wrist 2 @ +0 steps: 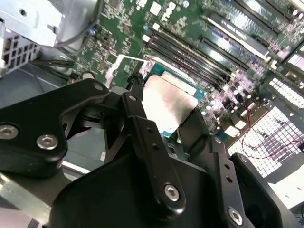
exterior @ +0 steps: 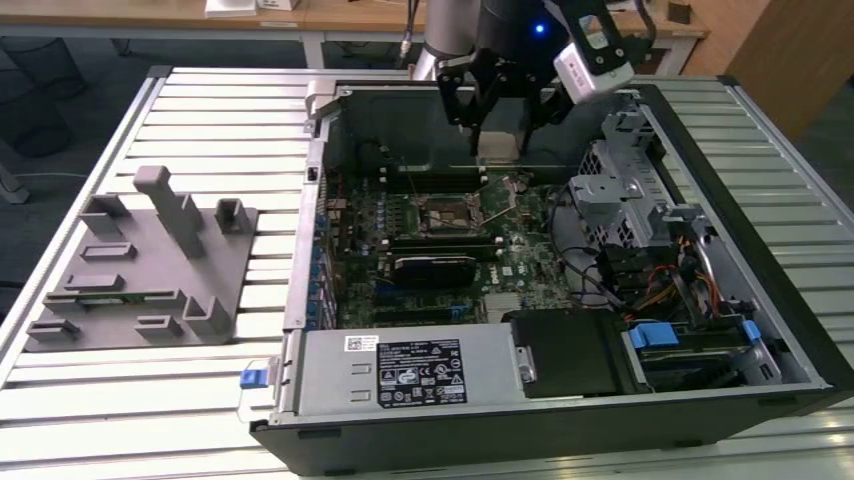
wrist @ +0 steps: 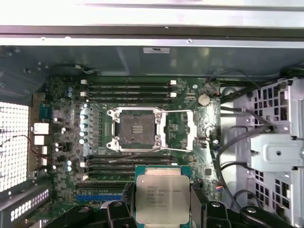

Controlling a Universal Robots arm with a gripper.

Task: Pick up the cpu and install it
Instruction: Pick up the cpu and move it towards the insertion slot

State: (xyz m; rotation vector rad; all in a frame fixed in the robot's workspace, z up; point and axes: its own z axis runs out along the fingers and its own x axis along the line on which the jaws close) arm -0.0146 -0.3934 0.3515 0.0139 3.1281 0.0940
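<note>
The cpu, a thin square chip with a pale metal top and a green rim, sits between my black fingers. My gripper is shut on it and hangs inside the open computer case, above the back part of the green motherboard. In the second wrist view the cpu shows pinched by its two opposite edges. The metal-framed socket lies empty with its cover plate swung aside. In the exterior view the socket lies below the gripper and nearer the camera, apart from the chip.
The case lies on its side on a slatted table. A drive cage and cables crowd the exterior view's right. Memory slots flank the socket. A grey slotted holder block stands on the table at the exterior view's left.
</note>
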